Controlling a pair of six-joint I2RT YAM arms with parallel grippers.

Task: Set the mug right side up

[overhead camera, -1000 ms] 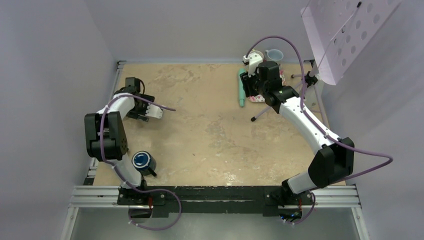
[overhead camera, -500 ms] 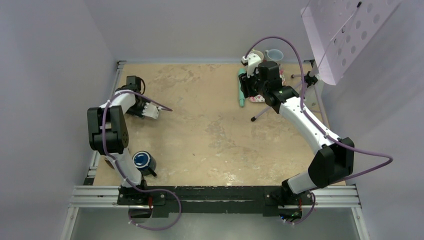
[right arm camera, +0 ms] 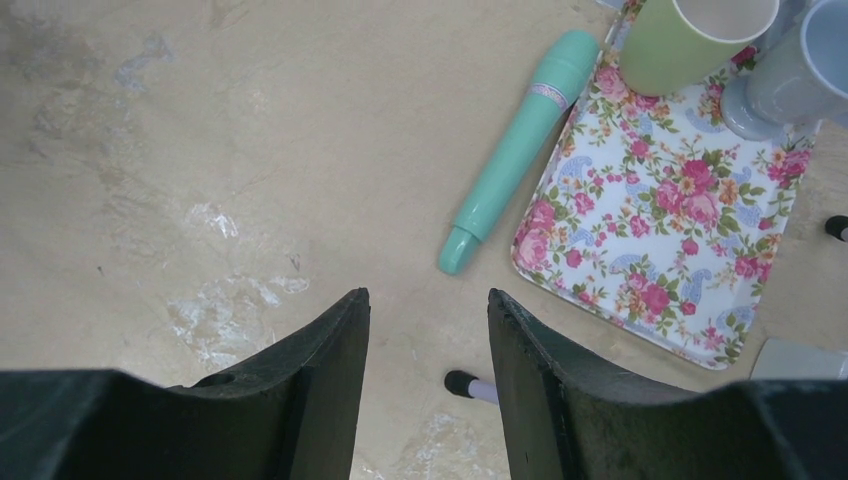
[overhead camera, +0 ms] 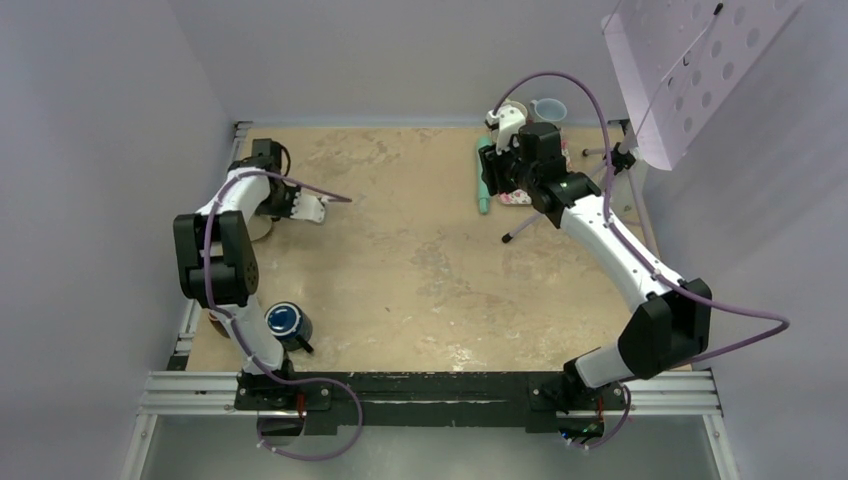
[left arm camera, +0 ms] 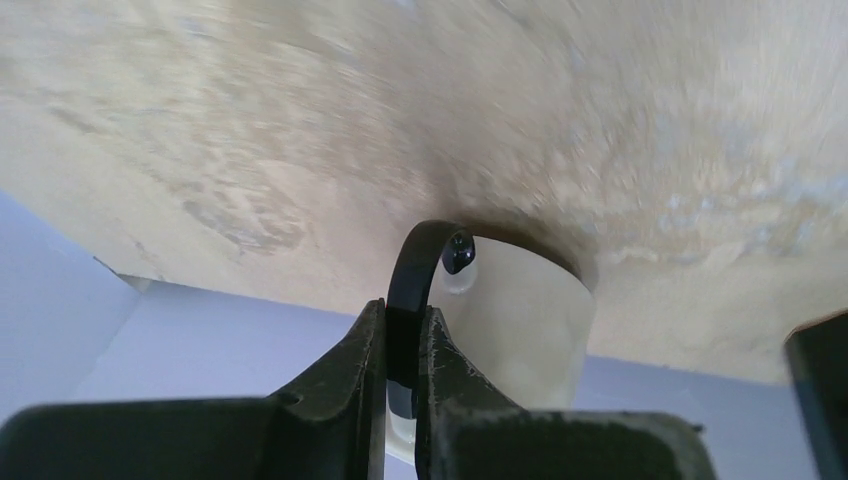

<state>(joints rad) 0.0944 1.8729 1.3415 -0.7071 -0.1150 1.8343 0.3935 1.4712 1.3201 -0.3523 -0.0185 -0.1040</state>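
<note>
The mug (left arm camera: 520, 320) is cream with a black loop handle (left arm camera: 408, 262). In the left wrist view one end of it rests against the table. My left gripper (left arm camera: 403, 312) is shut on that handle, one finger on each side of the loop. From above, the mug (overhead camera: 257, 229) shows only as a tan patch under the left arm, at the table's far left, with the left gripper (overhead camera: 283, 210) beside it. My right gripper (right arm camera: 428, 300) hangs open right of centre toward the back of the table, by the teal marker, with nothing between its fingers.
A floral tray (right arm camera: 650, 250) carries a green cup (right arm camera: 690, 40) and a pale blue cup (right arm camera: 800, 70). A teal marker (right arm camera: 520, 140) lies beside it, and a thin lilac rod with a black tip (right arm camera: 470, 385). A dark blue cup (overhead camera: 287, 322) stands by the left arm's base.
My left gripper has closed from open onto the mug's handle, and its wrist has shifted a little toward the back of the table. The right arm has stayed still.
</note>
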